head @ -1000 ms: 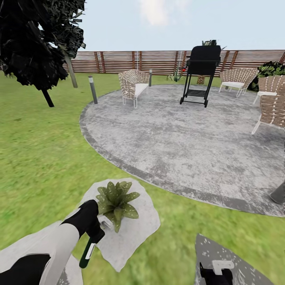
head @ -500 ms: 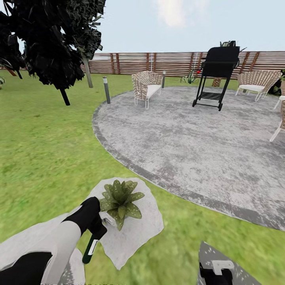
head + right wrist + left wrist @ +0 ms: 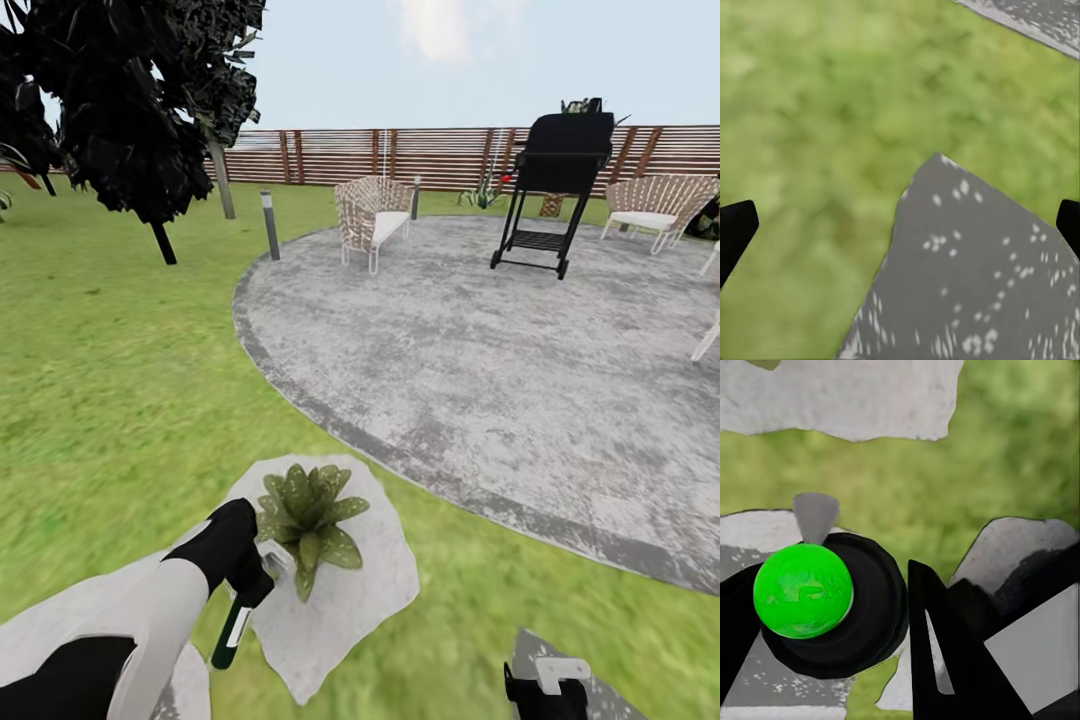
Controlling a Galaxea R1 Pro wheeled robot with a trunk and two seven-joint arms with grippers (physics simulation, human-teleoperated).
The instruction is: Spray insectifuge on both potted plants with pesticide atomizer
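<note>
- We hold the pesticide atomizer point(image 3: 231, 628) in our left gripper point(image 3: 243, 578), the fingers clamped around its upper part; its dark-green body hangs down below the gripper with the whitish label strip facing the head camera.
- In the left wrist view we look along the bottle from its end: a bright green round end point(image 3: 803, 591) sits between the dark fingers point(image 3: 937, 652), ringed by black, with lawn and pale stone behind it.
- The atomizer's small grey nozzle point(image 3: 274, 566) points away from the gripper toward the potted plant point(image 3: 305, 512), and it stops short of the nearest leaves.
- That plant, a low rosette of speckled olive leaves, stands on an irregular grey stepping stone point(image 3: 350, 600) just ahead of and to the right of our left gripper.
- Our right gripper point(image 3: 545, 693) sits low, well apart from the left one, above another grey stone point(image 3: 967, 277); in the right wrist view its two black fingertips point(image 3: 735, 229) stand wide apart with nothing between them.
- Far beyond both grippers lie the round paved patch point(image 3: 480, 370), a black grill point(image 3: 555, 175), wicker chairs point(image 3: 370, 215), a dark tree point(image 3: 120, 100) and the slatted fence point(image 3: 400, 155).
</note>
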